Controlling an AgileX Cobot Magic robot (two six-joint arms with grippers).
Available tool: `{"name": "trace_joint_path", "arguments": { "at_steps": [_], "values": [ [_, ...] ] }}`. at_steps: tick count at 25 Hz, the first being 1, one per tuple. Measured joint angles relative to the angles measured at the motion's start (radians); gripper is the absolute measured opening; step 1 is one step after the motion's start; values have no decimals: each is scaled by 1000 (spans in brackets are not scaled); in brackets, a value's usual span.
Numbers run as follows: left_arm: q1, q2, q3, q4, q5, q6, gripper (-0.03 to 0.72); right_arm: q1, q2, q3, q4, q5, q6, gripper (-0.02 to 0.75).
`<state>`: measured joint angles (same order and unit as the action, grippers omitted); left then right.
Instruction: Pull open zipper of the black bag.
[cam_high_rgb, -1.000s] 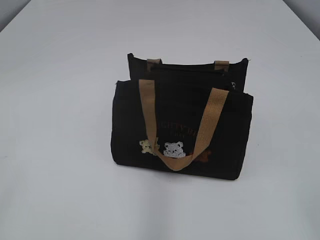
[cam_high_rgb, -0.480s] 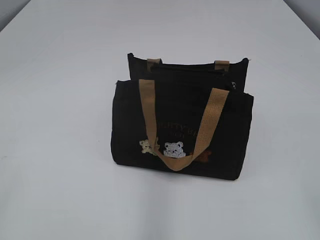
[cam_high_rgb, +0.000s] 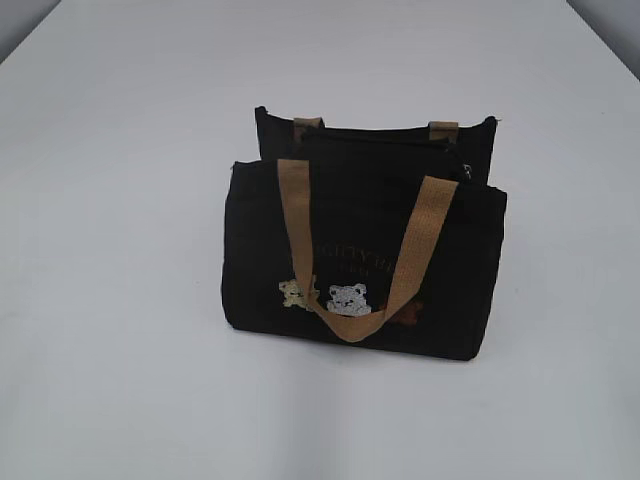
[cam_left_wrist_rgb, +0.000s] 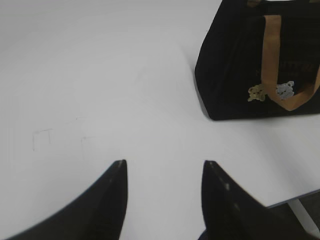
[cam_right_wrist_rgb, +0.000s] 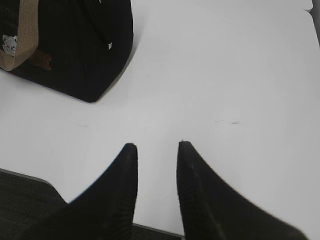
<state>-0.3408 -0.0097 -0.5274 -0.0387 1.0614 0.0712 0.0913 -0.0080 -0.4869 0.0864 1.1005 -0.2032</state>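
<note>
The black bag (cam_high_rgb: 365, 250) stands upright in the middle of the white desk (cam_high_rgb: 120, 200), its front with the little bears facing the near edge. One tan strap (cam_high_rgb: 350, 250) hangs down over that front. The other strap shows only as two short tan bits at the back top edge. The zipper (cam_high_rgb: 385, 138) runs along the top as a thin dark line. From here it looks closed, but it is too dark to be sure. There is a tiny light speck near the right end of the top that may be the pull; I cannot tell.

Nothing touches the bag. The left claw (cam_left_wrist_rgb: 165, 190) hangs over bare desk, well away from the bag's left corner. Its two black fingers stand apart with nothing between them. The right claw (cam_right_wrist_rgb: 156, 172) is also over bare desk, off to the bag's right side. Its fingers have a narrower gap between them and hold nothing.

So I think the job has hardly begun. A claw must reach the top of the bag, find the pull, grip it, and drag it along the zipper line.
</note>
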Motion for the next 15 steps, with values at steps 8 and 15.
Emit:
{"name": "trace_joint_path", "arguments": {
  "at_steps": [8, 15],
  "values": [
    [0, 0, 0, 0, 0, 0, 363, 0, 0, 0, 1, -1, 1, 223],
    [108, 0, 0, 1, 0, 0, 362, -1, 0, 0, 2, -1, 1, 223]
  ]
}}
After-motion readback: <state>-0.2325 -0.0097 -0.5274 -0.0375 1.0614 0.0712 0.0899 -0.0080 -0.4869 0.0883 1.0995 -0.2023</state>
